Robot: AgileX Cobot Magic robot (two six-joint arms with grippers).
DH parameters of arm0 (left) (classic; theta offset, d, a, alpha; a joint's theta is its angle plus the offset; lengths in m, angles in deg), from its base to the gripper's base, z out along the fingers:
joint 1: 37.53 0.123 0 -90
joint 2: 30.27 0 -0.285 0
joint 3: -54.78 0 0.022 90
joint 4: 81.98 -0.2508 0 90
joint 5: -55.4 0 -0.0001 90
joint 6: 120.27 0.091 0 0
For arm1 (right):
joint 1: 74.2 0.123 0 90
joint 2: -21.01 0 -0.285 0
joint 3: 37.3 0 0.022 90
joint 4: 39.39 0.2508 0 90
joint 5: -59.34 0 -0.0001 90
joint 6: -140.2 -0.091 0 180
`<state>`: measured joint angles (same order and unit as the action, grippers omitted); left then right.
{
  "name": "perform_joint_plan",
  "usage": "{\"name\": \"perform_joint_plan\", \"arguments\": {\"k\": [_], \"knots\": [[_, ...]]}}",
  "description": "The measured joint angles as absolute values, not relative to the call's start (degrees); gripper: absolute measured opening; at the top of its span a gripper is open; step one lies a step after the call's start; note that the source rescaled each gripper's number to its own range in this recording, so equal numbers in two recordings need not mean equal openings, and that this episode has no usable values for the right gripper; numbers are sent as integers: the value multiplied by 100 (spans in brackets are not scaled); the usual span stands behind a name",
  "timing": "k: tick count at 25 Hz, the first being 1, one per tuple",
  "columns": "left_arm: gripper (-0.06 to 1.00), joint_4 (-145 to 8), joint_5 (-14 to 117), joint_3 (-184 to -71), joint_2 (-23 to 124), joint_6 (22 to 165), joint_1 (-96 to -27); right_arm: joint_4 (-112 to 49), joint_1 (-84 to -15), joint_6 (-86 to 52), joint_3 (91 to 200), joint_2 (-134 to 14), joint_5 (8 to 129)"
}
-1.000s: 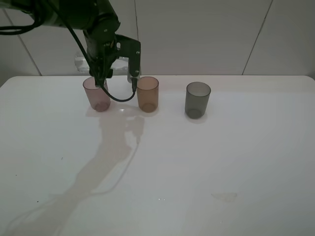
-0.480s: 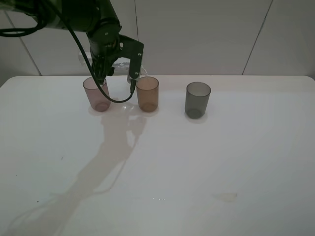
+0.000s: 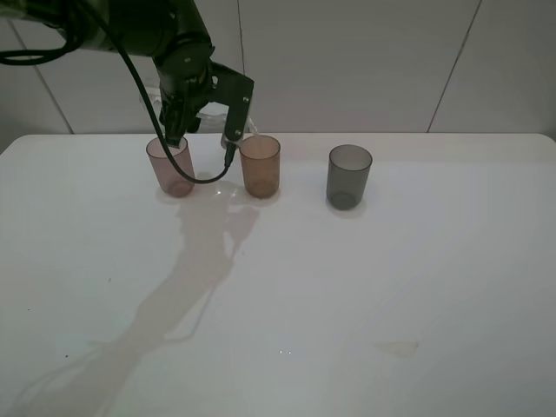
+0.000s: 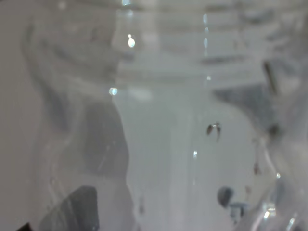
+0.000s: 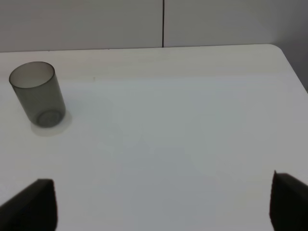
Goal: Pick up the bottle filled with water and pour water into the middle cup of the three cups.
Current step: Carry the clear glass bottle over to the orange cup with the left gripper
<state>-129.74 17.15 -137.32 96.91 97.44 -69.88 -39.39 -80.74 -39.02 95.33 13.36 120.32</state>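
Pincer (image 3: 202, 135) rightward; three cups (image 3: 260, 165), one bottle (image 4: 154, 120)

Plain glossy white desk (image 3: 365, 287), faint grey arm shadow across it. Pale grey wall (image 3: 347, 61), thin dark seams. Translucent pinkish-mauve cup (image 3: 170, 167); translucent amber-brown middle cup (image 3: 260, 167); translucent smoky dark-grey cup (image 3: 348, 178). Clear colourless bottle (image 4: 163, 120), grey reflections inside. Black left arm (image 3: 165, 43), black cable (image 3: 195, 178). Black fingertips on right tool (image 5: 159, 204).
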Motion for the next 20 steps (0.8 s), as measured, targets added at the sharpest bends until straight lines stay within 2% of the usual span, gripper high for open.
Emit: {"name": "perform_joint_plan", "arguments": {"k": [20], "knots": [[1,-13639,1869,-13732,9691,9838,-6988,-3939,-8074,-3902,9533,1336,12032]]}}
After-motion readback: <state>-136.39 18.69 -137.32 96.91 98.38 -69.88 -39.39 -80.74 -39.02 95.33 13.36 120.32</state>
